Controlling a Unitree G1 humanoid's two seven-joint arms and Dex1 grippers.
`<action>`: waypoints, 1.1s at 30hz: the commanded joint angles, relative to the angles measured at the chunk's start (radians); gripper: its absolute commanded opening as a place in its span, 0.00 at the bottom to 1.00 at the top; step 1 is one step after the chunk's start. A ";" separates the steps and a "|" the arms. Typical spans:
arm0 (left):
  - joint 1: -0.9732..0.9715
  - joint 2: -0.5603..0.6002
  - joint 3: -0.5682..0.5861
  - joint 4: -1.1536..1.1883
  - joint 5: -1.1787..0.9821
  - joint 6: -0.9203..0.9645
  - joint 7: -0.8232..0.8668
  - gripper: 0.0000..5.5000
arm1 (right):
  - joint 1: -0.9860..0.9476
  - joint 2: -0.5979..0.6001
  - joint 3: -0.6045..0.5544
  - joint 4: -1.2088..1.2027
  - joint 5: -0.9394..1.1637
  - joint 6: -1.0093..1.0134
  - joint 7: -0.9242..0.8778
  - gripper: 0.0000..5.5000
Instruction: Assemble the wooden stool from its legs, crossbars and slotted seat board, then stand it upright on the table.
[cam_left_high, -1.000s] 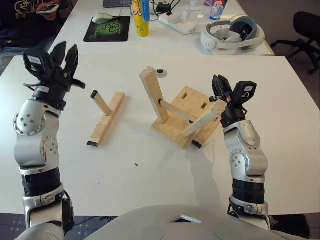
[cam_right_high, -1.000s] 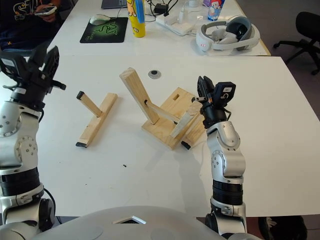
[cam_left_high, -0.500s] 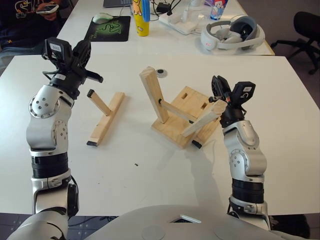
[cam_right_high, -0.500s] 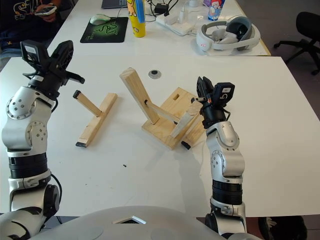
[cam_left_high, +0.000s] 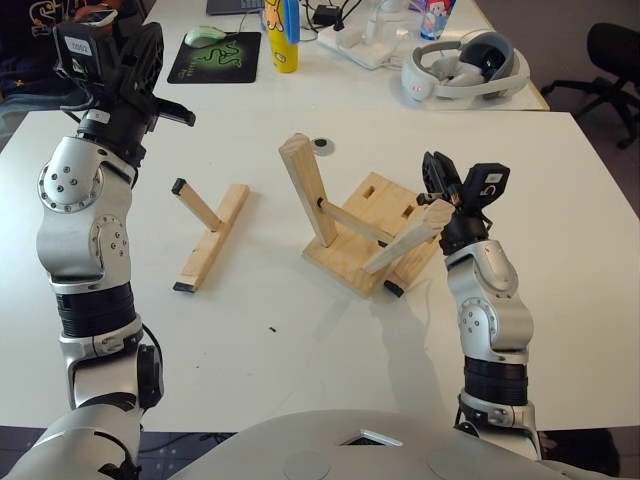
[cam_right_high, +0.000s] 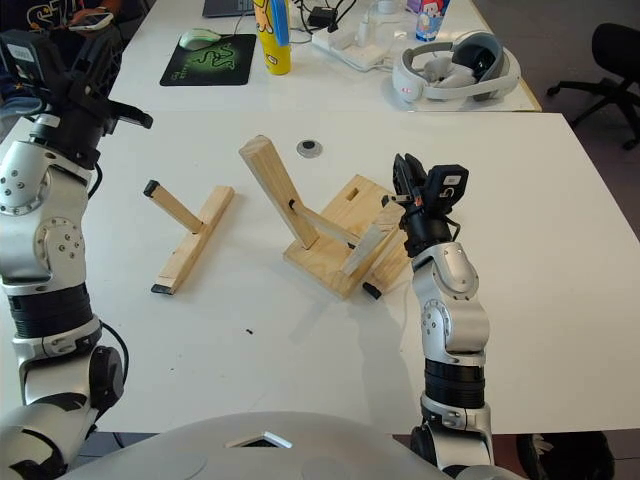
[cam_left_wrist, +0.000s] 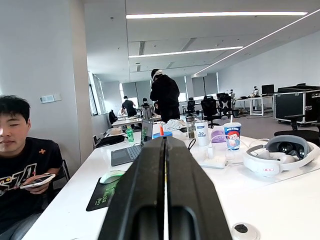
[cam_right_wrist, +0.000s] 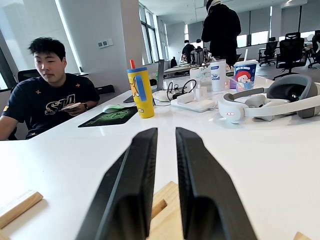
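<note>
Assembly is judged to be partly done. Nearest on the left of the white table, a loose leg is laid flat with a short crossbar stuck up from it, not yet joined to the rest. To its right, the slotted seat board is laid flat, presumably so parts can be pushed in from above. A tilted leg of pale wood is planted in it, and a second leg is leaned across, linked by a long crossbar. The right gripper is held just over that second leg's upper end, fingers narrowly parted around nothing, probably to steady it. Farther back, the left gripper is raised clear of the work, fingers pressed together on nothing.
</note>
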 joint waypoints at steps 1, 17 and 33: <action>0.172 -0.051 -0.057 0.167 0.056 -0.058 -0.029 0.00 | -0.022 -0.006 -0.007 0.013 0.006 0.004 0.006 0.12; 0.021 -0.037 0.030 -0.085 -0.035 0.031 0.047 0.00 | -0.009 -0.003 -0.011 0.008 0.013 0.003 0.011 0.12; 0.429 0.172 0.404 -0.282 -0.523 0.484 -0.125 0.32 | -0.020 -0.034 -0.066 -0.001 0.020 0.012 0.003 0.12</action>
